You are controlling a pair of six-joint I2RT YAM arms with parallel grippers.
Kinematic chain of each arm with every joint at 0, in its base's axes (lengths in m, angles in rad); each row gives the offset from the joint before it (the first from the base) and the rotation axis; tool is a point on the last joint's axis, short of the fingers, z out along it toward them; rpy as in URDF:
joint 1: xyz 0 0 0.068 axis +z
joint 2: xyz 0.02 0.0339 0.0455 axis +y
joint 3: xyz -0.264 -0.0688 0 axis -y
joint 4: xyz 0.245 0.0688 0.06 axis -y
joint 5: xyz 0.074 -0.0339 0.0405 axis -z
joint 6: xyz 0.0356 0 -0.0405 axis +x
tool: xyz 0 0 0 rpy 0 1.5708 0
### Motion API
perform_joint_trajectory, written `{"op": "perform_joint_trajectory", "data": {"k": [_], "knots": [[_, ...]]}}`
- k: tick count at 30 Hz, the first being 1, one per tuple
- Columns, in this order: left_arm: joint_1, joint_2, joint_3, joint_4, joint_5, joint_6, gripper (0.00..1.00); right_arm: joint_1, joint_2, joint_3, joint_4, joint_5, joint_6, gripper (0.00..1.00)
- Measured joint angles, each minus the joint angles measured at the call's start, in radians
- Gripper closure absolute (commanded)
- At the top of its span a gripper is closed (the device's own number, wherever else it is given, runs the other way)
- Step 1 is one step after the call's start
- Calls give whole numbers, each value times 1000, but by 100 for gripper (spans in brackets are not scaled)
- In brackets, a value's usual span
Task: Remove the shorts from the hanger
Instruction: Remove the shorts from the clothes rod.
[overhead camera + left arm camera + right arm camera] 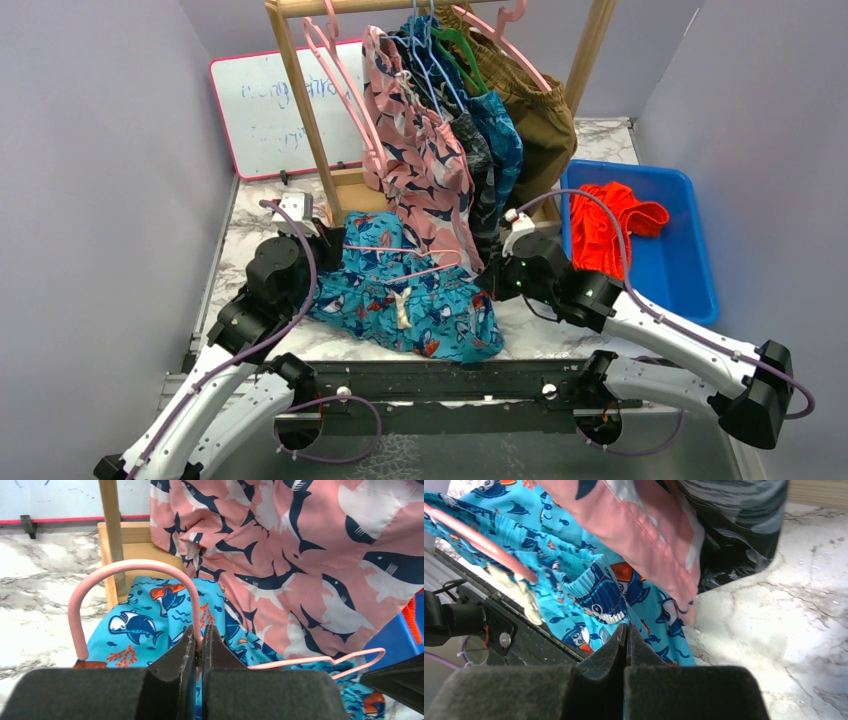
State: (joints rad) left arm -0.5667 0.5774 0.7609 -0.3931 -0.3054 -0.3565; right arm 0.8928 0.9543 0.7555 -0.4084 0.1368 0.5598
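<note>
Left gripper (198, 636) is pinched on the neck of the pink wire hanger (125, 566). I see my right gripper (625, 632) pressed together on an edge of the blue shark-print fabric shorts (440, 320). They lie near the front edge of the white marble-patterned table (525, 338), with the hanger across them.

left claw (198, 634) and right claw (625, 631) closed

Bright even light, soft shadows.
</note>
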Motion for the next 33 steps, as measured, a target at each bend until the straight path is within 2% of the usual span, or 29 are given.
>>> {"op": "perform_joint_trajectory", "data": {"k": [6,7,8,9,12,18,23,28,33], "knots": [[0,16,-6,33,77,-8,100,0,63,1,57,-78,-2,87],[0,23,-6,36,92,-10,100,0,64,0,63,-84,-1,82],[0,29,-7,38,108,-12,100,0,58,-3,74,-91,-2,71],[0,34,-9,40,122,-14,100,0,45,-9,90,-99,-3,65],[0,50,-11,39,158,-11,100,0,-21,-24,112,-115,-16,52],[0,68,-11,24,186,5,100,0,-155,-24,115,-138,-50,36],[0,80,-11,34,234,14,100,0,-210,-24,114,-161,-82,34],[0,123,-11,58,307,22,100,0,-199,-25,117,-261,-117,35],[2,133,-11,62,352,24,100,0,-130,-28,127,-394,-164,48]]}}
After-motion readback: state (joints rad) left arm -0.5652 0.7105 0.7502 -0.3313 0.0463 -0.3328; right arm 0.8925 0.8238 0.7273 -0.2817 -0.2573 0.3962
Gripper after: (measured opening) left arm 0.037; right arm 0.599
